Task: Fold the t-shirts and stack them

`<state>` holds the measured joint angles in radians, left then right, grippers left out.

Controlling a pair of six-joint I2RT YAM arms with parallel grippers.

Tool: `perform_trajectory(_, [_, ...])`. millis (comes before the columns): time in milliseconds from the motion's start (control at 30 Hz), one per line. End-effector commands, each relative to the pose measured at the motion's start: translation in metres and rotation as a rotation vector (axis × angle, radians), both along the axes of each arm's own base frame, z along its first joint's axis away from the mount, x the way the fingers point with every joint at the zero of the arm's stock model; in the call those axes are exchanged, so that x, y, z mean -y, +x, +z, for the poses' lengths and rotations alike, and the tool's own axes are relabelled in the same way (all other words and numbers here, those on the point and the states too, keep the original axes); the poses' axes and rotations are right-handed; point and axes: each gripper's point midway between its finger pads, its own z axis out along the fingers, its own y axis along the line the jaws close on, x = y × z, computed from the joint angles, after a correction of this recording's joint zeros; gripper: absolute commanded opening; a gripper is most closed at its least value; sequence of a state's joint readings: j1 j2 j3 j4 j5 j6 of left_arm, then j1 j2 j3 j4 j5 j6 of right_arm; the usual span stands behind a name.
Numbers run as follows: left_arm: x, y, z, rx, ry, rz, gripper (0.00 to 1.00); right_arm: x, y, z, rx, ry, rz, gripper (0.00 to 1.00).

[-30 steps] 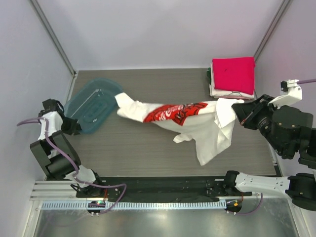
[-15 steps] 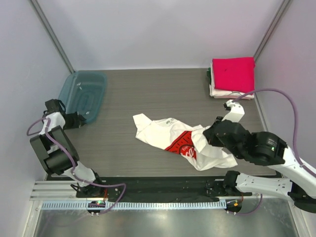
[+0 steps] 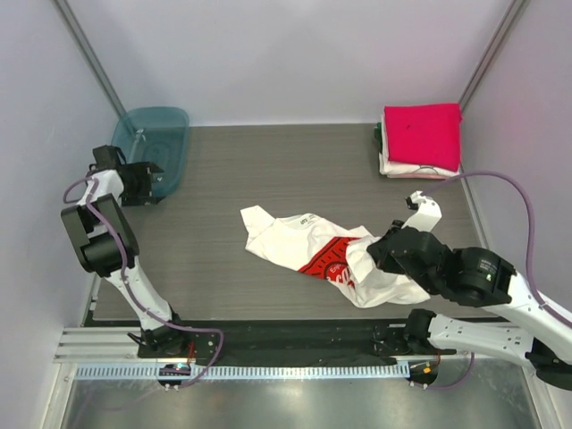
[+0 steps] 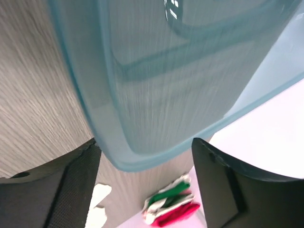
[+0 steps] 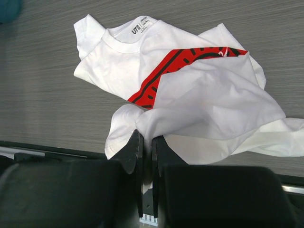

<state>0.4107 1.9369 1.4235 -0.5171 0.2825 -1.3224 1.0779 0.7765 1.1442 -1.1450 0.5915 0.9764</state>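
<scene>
Right pincer (image 5: pixel 146 137), clenched on a bit of the white t-shirt (image 5: pixel 209 95), has lowered it onto the desk, where it lies crumpled, so spreading it flat likely comes next.

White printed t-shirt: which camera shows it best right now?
Right wrist. The white t-shirt fills that view, with collar label, red print and the right tool pinching a fold. Top external shows its crumpled spread, smaller, with the right arm over one edge. Left wrist shows mainly the teal tub; the shirt is not clearly seen.
</scene>
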Motion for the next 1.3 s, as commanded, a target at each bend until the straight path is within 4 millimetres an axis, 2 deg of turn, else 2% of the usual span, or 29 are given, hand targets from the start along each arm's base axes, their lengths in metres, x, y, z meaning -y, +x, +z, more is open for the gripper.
perform_trajectory(0, [0.021, -0.011, 0.025, 0.061, -0.066, -0.078, 0.79, 0.014, 0.001, -0.004, 0.015, 0.037, -0.08, 0.01])
perform_trajectory(33, [0.025, -0.016, 0.027, 0.066, -0.072, -0.092, 0.81, 0.017, 0.0, -0.006, 0.011, 0.035, -0.086, 0.02])
perform_trajectory(133, [0.035, -0.034, 0.042, 0.097, -0.071, -0.146, 0.83, 0.025, -0.005, -0.012, -0.001, 0.035, -0.099, 0.34])
perform_trajectory(167, [0.038, -0.041, 0.044, 0.092, -0.073, -0.159, 0.83, 0.026, -0.006, -0.014, -0.008, 0.027, -0.096, 0.57])
perform_trajectory(233, [0.041, -0.054, 0.058, 0.109, -0.021, -0.211, 0.84, 0.032, -0.009, -0.02, -0.032, -0.009, -0.108, 0.7])
perform_trajectory(300, [0.042, -0.076, 0.06, 0.067, 0.046, -0.269, 0.83, 0.042, -0.01, -0.023, -0.044, -0.046, -0.151, 0.74])
perform_trajectory(333, [0.043, -0.085, 0.07, 0.073, 0.083, -0.286, 0.83, 0.054, -0.014, -0.028, -0.075, -0.066, -0.205, 0.78])
perform_trajectory(400, [0.045, -0.11, 0.065, 0.023, 0.124, -0.314, 0.82, 0.065, -0.016, -0.028, -0.083, -0.079, -0.254, 0.79])
perform_trajectory(467, [0.051, -0.139, 0.065, 0.008, 0.193, -0.384, 0.81, 0.061, -0.015, -0.024, -0.072, -0.084, -0.217, 0.79])
perform_trajectory(500, [0.053, -0.147, 0.064, 0.008, 0.217, -0.405, 0.8, 0.051, -0.014, -0.02, -0.063, -0.079, -0.165, 0.79])
perform_trajectory(533, [0.052, -0.156, 0.065, 0.011, 0.275, -0.457, 0.79, 0.02, -0.008, -0.012, -0.041, -0.066, -0.04, 0.77])
perform_trajectory(567, [0.055, -0.168, 0.071, 0.021, 0.31, -0.475, 0.78, 0.002, -0.006, -0.008, -0.041, -0.055, 0.023, 0.77])
perform_trajectory(600, [0.056, -0.18, 0.068, 0.006, 0.332, -0.495, 0.77, -0.015, -0.002, -0.001, -0.037, -0.04, 0.069, 0.76])
perform_trajectory(633, [0.052, -0.188, 0.068, -0.012, 0.383, -0.508, 0.76, -0.048, 0.005, -0.012, -0.081, -0.081, 0.132, 0.76])
perform_trajectory(667, [0.051, -0.2, 0.066, -0.048, 0.424, -0.529, 0.76, -0.061, 0.011, -0.013, -0.081, -0.125, 0.183, 0.75])
perform_trajectory(700, [0.054, -0.21, 0.071, -0.033, 0.474, -0.527, 0.76, -0.081, 0.019, -0.005, -0.078, -0.133, 0.213, 0.75])
perform_trajectory(733, [0.059, -0.213, 0.072, -0.019, 0.496, -0.544, 0.76, -0.099, 0.027, -0.002, -0.071, -0.136, 0.235, 0.74])
perform_trajectory(767, [0.06, -0.217, 0.084, 0.035, 0.55, -0.536, 0.76, -0.125, 0.04, -0.008, -0.078, -0.193, 0.274, 0.74])
perform_trajectory(833, [0.061, -0.225, 0.08, 0.038, 0.585, -0.53, 0.75, -0.157, 0.059, -0.006, -0.046, -0.2, 0.307, 0.73])
perform_trajectory(867, [0.058, -0.228, 0.079, 0.032, 0.615, -0.517, 0.75, -0.177, 0.07, -0.029, -0.076, -0.263, 0.332, 0.72])
perform_trajectory(900, [0.057, -0.23, 0.078, 0.028, 0.63, -0.51, 0.75, -0.194, 0.082, -0.017, -0.039, -0.256, 0.358, 0.72])
perform_trajectory(967, [0.059, -0.231, 0.084, 0.05, 0.654, -0.513, 0.75, -0.219, 0.102, -0.024, -0.027, -0.281, 0.388, 0.72])
perform_trajectory(1000, [0.062, -0.23, 0.086, 0.065, 0.657, -0.524, 0.75, -0.241, 0.119, -0.037, -0.021, -0.326, 0.413, 0.72])
perform_trajectory(1067, [0.061, -0.229, 0.085, 0.065, 0.66, -0.516, 0.75, -0.254, 0.142, -0.046, -0.017, -0.351, 0.415, 0.72])
perform_trajectory(1100, [0.06, -0.229, 0.084, 0.062, 0.66, -0.508, 0.75, -0.272, 0.157, -0.059, -0.024, -0.365, 0.434, 0.72])
perform_trajectory(1167, [0.061, -0.229, 0.084, 0.059, 0.661, -0.509, 0.75, -0.279, 0.182, -0.073, -0.04, -0.361, 0.419, 0.72])
perform_trajectory(1200, [0.061, -0.229, 0.083, 0.057, 0.661, -0.509, 0.75, -0.293, 0.193, -0.081, -0.044, -0.346, 0.435, 0.72])
perform_trajectory(1233, [0.063, -0.229, 0.083, 0.057, 0.663, -0.516, 0.75, -0.295, 0.202, -0.09, -0.047, -0.361, 0.44, 0.72])
perform_trajectory(1267, [0.065, -0.23, 0.083, 0.055, 0.666, -0.524, 0.75, -0.3, 0.23, -0.101, -0.038, -0.359, 0.438, 0.72])
